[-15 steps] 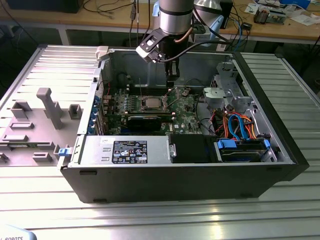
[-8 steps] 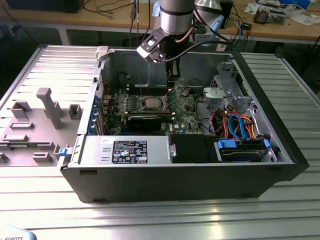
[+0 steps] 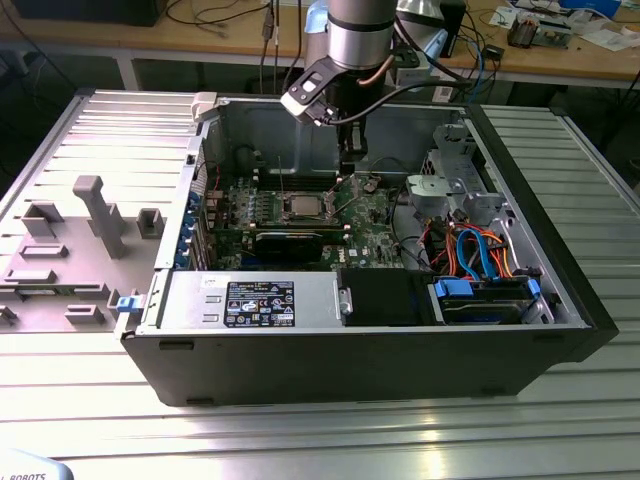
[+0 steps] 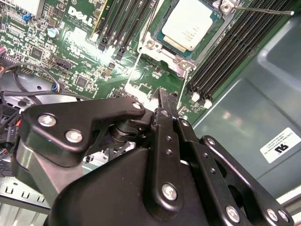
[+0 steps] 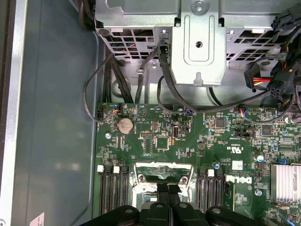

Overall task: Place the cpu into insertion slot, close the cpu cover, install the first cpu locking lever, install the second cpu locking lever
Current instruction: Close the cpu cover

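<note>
1. Sitting just left of centre in the exterior view, the cpu (image 3: pixel 303 207) lies flat in the insertion slot (image 3: pixel 287 212).
2. Right of it and higher in frame, I see the end effector (image 3: pixel 348 165), its fingers pressed together on nothing.
3. I judge the cpu lies down-left of the fingertips, near but apart.

Black gripper (image 4: pixel 161 96) large in the foreground, fingers pressed together, tips over the green motherboard (image 4: pixel 70 52) just short of the insertion slot (image 4: pixel 157 47). Beyond the tips, close to the frame's edge, the cpu (image 4: pixel 190 26) seated in that slot, silver-grey top up, metal rim around it. Long black memory slots (image 4: pixel 235 52) flanking both sides. Thin metal lever (image 4: pixel 263 9) jutting from one corner of the slot. Grey case wall (image 4: pixel 235 108) alongside the board, white label (image 4: pixel 281 145) stuck on it.
</note>
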Controlling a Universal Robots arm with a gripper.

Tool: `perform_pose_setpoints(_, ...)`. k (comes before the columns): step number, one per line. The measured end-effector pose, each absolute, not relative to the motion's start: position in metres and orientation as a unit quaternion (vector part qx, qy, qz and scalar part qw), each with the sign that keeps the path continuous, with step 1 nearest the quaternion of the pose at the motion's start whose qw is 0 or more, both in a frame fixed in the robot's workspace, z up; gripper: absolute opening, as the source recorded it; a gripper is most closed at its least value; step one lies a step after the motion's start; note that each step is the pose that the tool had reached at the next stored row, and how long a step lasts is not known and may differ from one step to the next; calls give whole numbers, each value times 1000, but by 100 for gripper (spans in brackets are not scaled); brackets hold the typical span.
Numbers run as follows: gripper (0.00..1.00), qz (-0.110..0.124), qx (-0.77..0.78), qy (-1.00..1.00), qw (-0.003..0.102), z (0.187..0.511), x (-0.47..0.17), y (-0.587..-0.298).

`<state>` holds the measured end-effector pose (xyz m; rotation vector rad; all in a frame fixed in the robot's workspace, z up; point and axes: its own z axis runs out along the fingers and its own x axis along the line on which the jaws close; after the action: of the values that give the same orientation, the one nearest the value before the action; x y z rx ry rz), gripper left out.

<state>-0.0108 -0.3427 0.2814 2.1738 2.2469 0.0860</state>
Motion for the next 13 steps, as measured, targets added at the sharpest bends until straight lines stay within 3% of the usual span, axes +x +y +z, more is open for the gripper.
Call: perform_pose_setpoints(13, 11, 27, 695, 718, 7, 281, -8, -343)
